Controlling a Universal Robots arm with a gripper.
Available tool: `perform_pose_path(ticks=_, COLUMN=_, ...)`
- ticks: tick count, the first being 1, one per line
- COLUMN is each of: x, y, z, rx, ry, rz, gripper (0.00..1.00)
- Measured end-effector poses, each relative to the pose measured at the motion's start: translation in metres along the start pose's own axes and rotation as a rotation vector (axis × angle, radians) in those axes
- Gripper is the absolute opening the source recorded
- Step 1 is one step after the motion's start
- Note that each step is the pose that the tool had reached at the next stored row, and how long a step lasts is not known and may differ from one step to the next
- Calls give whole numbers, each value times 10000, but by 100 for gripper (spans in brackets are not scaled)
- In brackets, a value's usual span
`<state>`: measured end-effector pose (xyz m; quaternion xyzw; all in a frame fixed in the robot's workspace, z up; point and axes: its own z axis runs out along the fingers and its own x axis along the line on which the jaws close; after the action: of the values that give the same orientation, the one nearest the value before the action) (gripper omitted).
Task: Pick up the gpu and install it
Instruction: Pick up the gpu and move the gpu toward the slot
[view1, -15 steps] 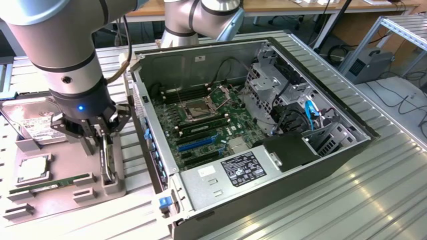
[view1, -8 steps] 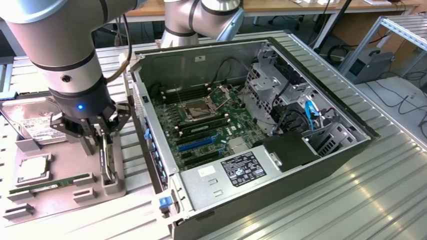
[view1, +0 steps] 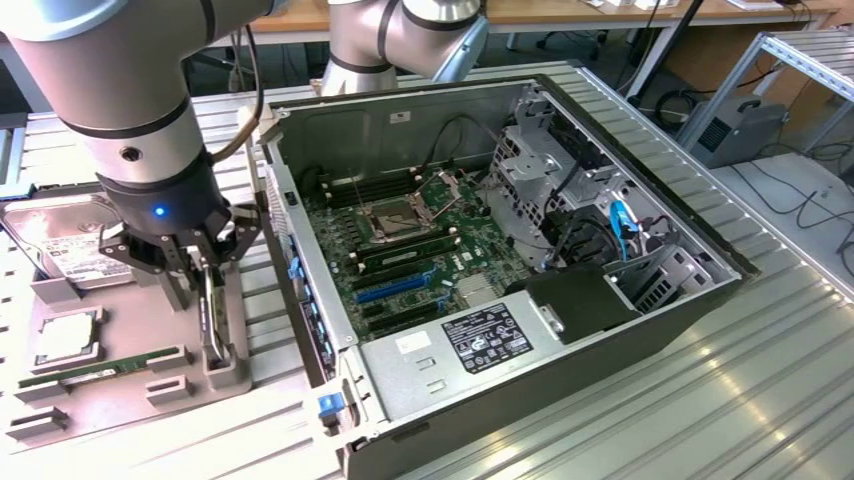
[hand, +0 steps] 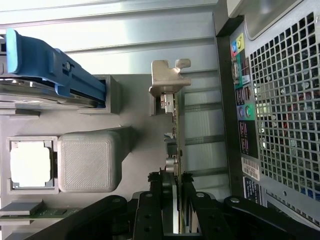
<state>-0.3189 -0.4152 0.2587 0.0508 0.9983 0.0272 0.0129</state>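
Grey and bulky, the robot arm (view1: 127, 130) stands nearest the lens at the exterior view's left and points straight down at a grey holder tray (view1: 134, 320) lying on the ribbed metal surface (view1: 694, 400). Its claw (view1: 196, 295) is closed around the gpu (view1: 214, 335), which stands on edge in the tray, just beside the wall of the open computer case (view1: 561, 330). The card is out of its slot in the case. On the same tray lie a hard drive (view1: 60, 245), a processor (view1: 67, 340) in a square recess and a green memory stick (view1: 100, 368). Inside the case sit a motherboard (view1: 400, 250) with blue and black slots and a labelled power supply (view1: 481, 340).

From the wrist, the claw's black fingers (hand: 162, 192) press on both faces of the gpu (hand: 177, 140), pinching its thin edge between them. The card's silvery bracket (hand: 169, 82) sits at the end far from the claw, against a grey block of the tray. The hard drive (hand: 45, 75), carrying a blue rail, the processor (hand: 30, 162) and the memory stick (hand: 30, 212) lie on the side of the card away from the case. On the card's other side rises the case's perforated rear panel (hand: 285, 100) with coloured ports (hand: 240, 75)
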Motion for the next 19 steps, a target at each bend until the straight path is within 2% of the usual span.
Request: perform_pose_path(ticks=19, x=-2, y=4, z=-69, rx=0, ry=-1, rz=0, gripper=27)
